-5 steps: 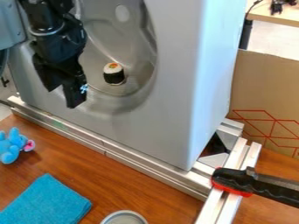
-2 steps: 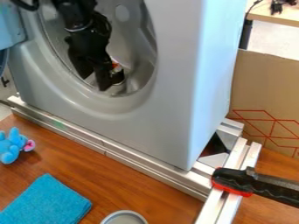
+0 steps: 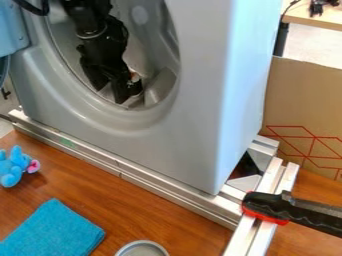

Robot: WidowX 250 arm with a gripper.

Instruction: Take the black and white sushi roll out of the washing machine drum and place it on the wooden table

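At eleven o'clock, your gripper (image 3: 111, 95) is hiding most of a small roll (image 3: 135, 78), and whether they are touching is staying unclear to you. Your arm (image 3: 95, 30) and the grey appliance (image 3: 200, 80) are running out past the top edge. The door (image 3: 10, 30) at ten o'clock, the blue plush (image 3: 12, 167) at eight and the teal cloth (image 3: 53, 232) at seven are losing their left parts to the frame. The bottom edge is cutting the round container (image 3: 142, 249) at six; the right edge, the black handle (image 3: 314, 217) at four. Dark items (image 3: 316, 7) at one are looking too small to identify.
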